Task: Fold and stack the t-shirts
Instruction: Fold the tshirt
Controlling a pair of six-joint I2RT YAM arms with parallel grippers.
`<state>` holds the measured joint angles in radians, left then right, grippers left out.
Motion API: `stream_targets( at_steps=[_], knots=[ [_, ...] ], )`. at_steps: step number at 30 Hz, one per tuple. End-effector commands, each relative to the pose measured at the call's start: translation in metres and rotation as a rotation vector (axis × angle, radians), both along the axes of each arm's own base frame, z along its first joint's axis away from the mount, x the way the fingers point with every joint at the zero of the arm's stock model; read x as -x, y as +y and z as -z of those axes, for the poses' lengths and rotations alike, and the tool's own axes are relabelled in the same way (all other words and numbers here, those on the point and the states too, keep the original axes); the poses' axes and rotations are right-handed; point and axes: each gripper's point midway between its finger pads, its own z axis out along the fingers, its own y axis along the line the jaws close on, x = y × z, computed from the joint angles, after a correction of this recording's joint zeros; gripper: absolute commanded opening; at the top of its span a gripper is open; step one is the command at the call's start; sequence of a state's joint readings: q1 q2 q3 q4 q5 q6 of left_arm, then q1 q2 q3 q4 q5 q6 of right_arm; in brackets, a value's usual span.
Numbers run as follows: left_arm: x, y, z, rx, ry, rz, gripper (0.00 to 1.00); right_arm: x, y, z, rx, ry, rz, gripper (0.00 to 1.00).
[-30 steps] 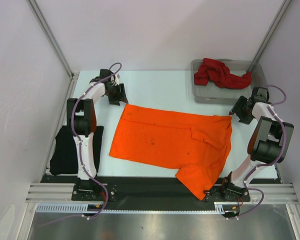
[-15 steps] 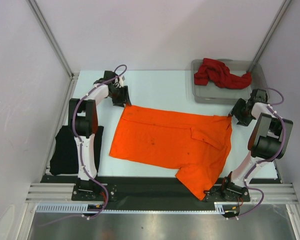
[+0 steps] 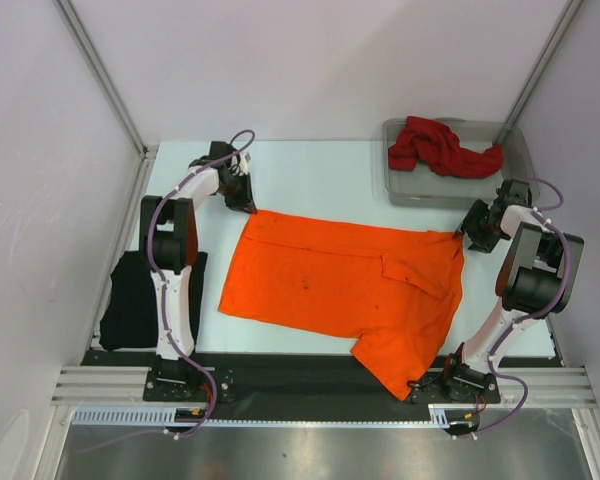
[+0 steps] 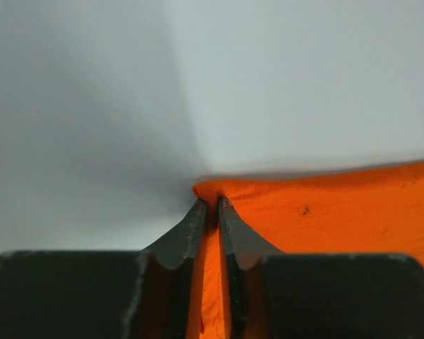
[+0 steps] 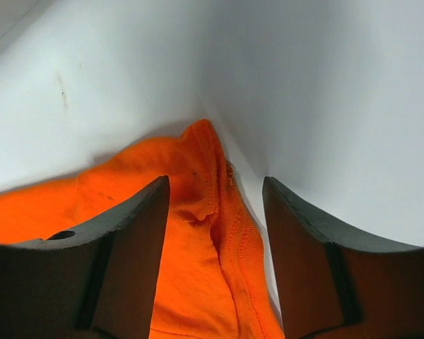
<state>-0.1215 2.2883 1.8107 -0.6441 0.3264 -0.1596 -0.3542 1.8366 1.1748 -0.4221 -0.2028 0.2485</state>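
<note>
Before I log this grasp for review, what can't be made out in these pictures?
Black t-shirt: top view, partly behind the left arm.
Dark red t-shirt: top view, bunched; folds hide most of it.
Orange t-shirt: left wrist view, cut by the right edge, corner between the fingers.

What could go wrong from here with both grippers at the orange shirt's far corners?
The left gripper pinches only the very corner tip of the orange t-shirt, so the cloth might slip out when lifted. The right gripper stands open over a bunched, folded-over corner; it might close on several layers, or miss, and the shirt would lift skewed.
</note>
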Motion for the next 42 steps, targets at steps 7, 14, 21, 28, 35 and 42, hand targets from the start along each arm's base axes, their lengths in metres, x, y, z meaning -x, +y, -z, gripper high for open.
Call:
stream_targets(
  at_steps=[7,14,21,28,35,42],
  knots=[
    [-0.022,0.013,0.003,0.011,-0.004,-0.084,0.00,-0.009,0.009,0.009,-0.014,-0.007,-0.012,0.30],
    [-0.060,0.027,-0.013,0.102,-0.113,-0.185,0.00,-0.021,0.001,-0.005,0.066,-0.089,0.067,0.00],
    [-0.100,0.034,-0.025,0.129,-0.193,-0.235,0.00,-0.051,0.008,-0.014,0.061,-0.167,0.072,0.00],
    [-0.115,0.043,-0.048,0.104,-0.226,-0.255,0.47,-0.063,0.013,-0.015,0.129,-0.050,0.036,0.29],
    [-0.083,0.061,-0.122,-0.031,-0.304,-0.310,0.68,0.005,-0.016,-0.062,0.245,0.104,0.210,0.71],
    [0.007,-0.012,-0.169,0.118,-0.376,-0.246,0.69,0.109,0.027,-0.105,0.177,0.165,0.262,0.71]
  ],
)
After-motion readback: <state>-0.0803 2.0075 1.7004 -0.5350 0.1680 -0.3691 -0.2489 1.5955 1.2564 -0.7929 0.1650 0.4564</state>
